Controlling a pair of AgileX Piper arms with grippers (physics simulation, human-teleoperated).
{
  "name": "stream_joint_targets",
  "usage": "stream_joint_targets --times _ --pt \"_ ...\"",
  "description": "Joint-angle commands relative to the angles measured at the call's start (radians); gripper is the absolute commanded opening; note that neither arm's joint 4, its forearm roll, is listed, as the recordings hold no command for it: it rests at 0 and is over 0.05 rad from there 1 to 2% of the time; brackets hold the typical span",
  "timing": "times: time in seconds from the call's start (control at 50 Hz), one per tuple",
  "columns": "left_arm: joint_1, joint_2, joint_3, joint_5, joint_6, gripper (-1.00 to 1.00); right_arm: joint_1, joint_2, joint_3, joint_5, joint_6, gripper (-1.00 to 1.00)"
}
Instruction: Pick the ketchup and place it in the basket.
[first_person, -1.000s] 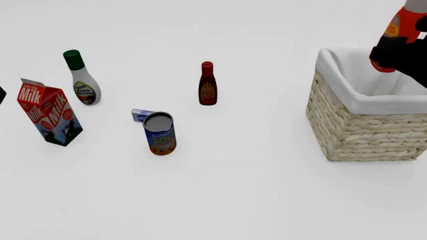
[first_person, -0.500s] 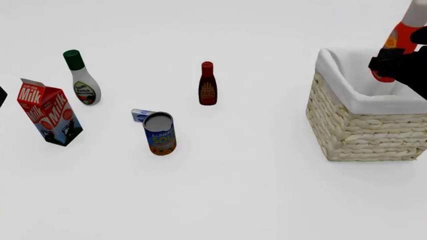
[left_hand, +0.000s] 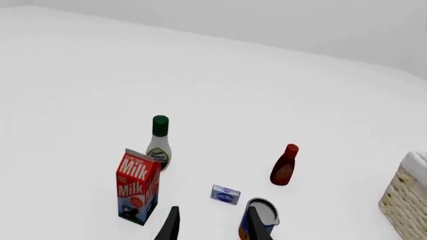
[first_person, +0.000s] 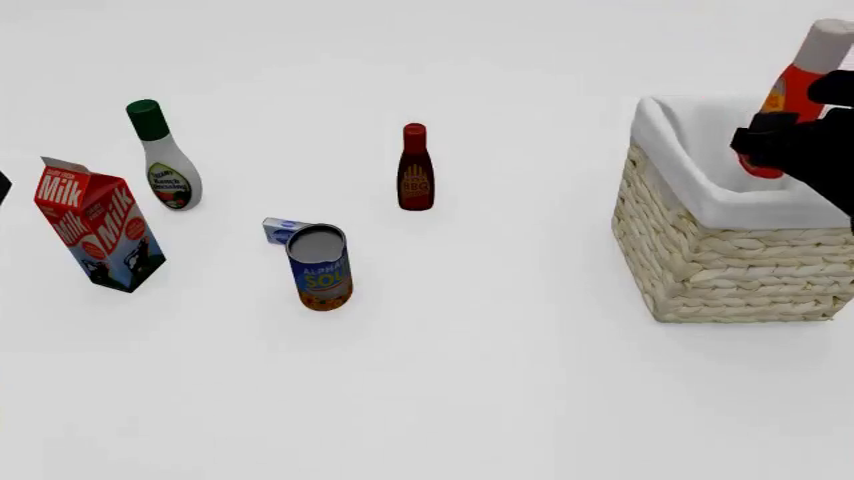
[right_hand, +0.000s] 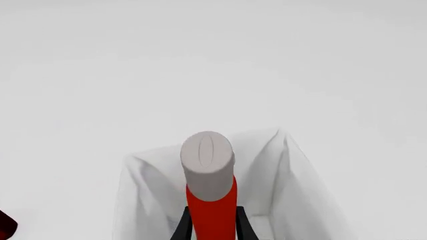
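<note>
Ketchup held over the basket, ready to go in.

The basket (first_person: 721, 255) stands on the counter (first_person: 507, 400), well apart from the milk (first_person: 100, 235), the white bottle (first_person: 163, 158), the maroon bottle (first_person: 415, 168), the can (first_person: 320, 268) and the small box (first_person: 280, 231). The ketchup (first_person: 787, 95) hangs tilted above the basket's lined opening, base just inside the rim, the right gripper's (right_hand: 212, 227) jaws clamped on its lower body. It looks a light, stiff, smooth plastic bottle, so a mid-body hold seems safest against slipping. The left gripper (left_hand: 212, 226) hovers far from the basket, jaws parted and empty.
</note>
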Motion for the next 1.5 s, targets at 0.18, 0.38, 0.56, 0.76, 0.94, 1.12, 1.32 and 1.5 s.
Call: stream_joint_targets --times 0.18,0.38,0.56,0.76,0.94,1.12,1.32,1.5 --pt "-0.001 0.002 -0.003 -0.001 -0.003 1.00 -0.012 0.066 -0.019 -0.021 0.018 -1.00" --pt "-0.001 -0.006 0.002 0.002 -0.005 1.00 -0.018 0.085 -0.018 -0.031 0.018 -1.00" --pt "0.000 -0.012 0.005 0.005 -0.007 1.00 -0.021 0.077 -0.020 -0.025 0.008 1.00" --pt "-0.005 -0.017 0.008 0.009 -0.011 1.00 -0.023 0.039 -0.017 -0.012 -0.001 1.00" --pt "-0.006 -0.018 0.007 0.010 -0.012 1.00 -0.005 -0.043 -0.022 0.023 -0.011 1.00" --pt "-0.006 -0.021 0.009 0.010 -0.014 1.00 0.036 -0.148 -0.036 0.085 -0.025 1.00" --pt "-0.004 -0.028 0.007 0.015 -0.017 1.00 0.072 -0.243 -0.047 0.139 -0.051 1.00" --pt "-0.002 -0.037 0.009 0.017 -0.018 1.00 0.109 -0.345 -0.022 0.173 -0.090 1.00"
